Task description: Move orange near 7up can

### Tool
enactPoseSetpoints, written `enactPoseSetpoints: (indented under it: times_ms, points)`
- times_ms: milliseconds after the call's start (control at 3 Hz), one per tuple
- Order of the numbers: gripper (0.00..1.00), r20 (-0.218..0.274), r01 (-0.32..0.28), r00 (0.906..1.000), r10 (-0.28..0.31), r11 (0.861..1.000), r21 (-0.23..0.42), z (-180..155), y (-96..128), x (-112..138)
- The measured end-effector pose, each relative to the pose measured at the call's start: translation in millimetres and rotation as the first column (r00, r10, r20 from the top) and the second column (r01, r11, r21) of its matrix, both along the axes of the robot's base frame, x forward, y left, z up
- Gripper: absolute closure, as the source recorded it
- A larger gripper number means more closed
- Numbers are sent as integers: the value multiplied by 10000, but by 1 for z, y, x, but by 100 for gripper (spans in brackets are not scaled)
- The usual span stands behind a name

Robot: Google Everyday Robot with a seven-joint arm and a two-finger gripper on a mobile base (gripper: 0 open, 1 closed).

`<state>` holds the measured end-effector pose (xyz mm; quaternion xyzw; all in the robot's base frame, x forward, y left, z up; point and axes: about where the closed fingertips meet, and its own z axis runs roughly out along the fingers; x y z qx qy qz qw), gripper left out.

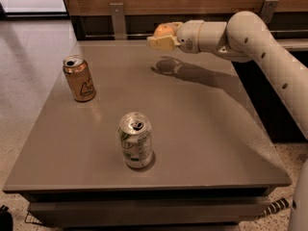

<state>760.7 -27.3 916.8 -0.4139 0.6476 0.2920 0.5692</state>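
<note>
**Orange (164,30) aloft at far edge of table (216,143)**

The gripper (160,38) clasps the fruit above the far edge, well apart from the 7up can (136,139) near the front edge. Light, firm and round, it would likely roll; hold across its middle.

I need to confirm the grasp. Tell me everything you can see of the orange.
The orange is small, round and matte, and only its upper part shows. It sits clamped in the jaws of the gripper, held clear of the table above its far edge. Nothing else touches it. The 7up can stands well away, near the front edge.
</note>
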Motion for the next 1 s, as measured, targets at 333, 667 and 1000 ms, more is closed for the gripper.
enactPoseSetpoints:
  times_ms: [333, 667, 1000]
  points:
    - [100, 109, 118, 9999, -115, 9993, -343, 27, -15, -32]
    - [100, 45, 134, 9999, -131, 9972, -730, 44, -23, -67]
    - [100, 94, 6, 10000, 7, 9914, -1306, 53, -27, -112]
